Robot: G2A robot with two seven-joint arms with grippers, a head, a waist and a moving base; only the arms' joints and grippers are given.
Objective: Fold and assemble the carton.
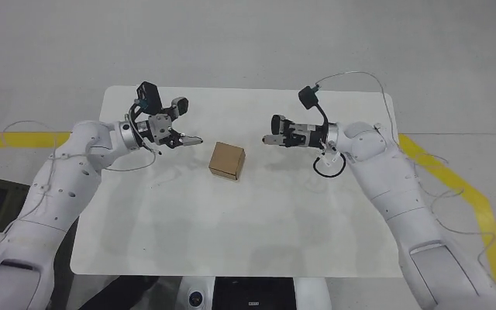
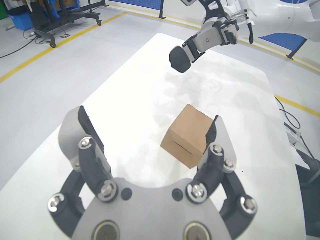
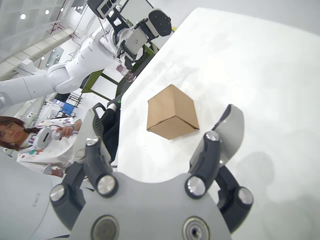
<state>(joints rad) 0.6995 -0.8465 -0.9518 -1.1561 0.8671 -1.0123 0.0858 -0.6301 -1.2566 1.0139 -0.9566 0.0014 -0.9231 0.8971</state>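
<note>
The left tool is held high over the left part of the desk. Its two fingers are spread apart and nothing is gripped between them. Its tips are pointed rightward at the carton, near it but not touching. The arm behind it is bent at the elbow and stretched in from the near left, with the wrist laid roughly level. The right tool is likewise opened and empty, held on the opposite side with its tips turned leftward, somewhat farther from the carton than the left one. Its arm is brought in from the near right, and a dark cable loop is hung under the wrist. The carton is stood on the desk between the two tools and slightly nearer than their tips, closed into a brown cube and turned a little askew to the desk's edges. In the left wrist view the left tool is seen with its ridged fingers wide apart and the carton lying beyond them. A short dark slot is shown on the carton's facing side, and the right tool is seen farther off above the desk. In the right wrist view the carton is seen beyond and between the open fingers of the right tool, apart from them. A slanted flap seam is shown on one face, and the left tool is seen beyond, by the far edge of the desk.
</note>
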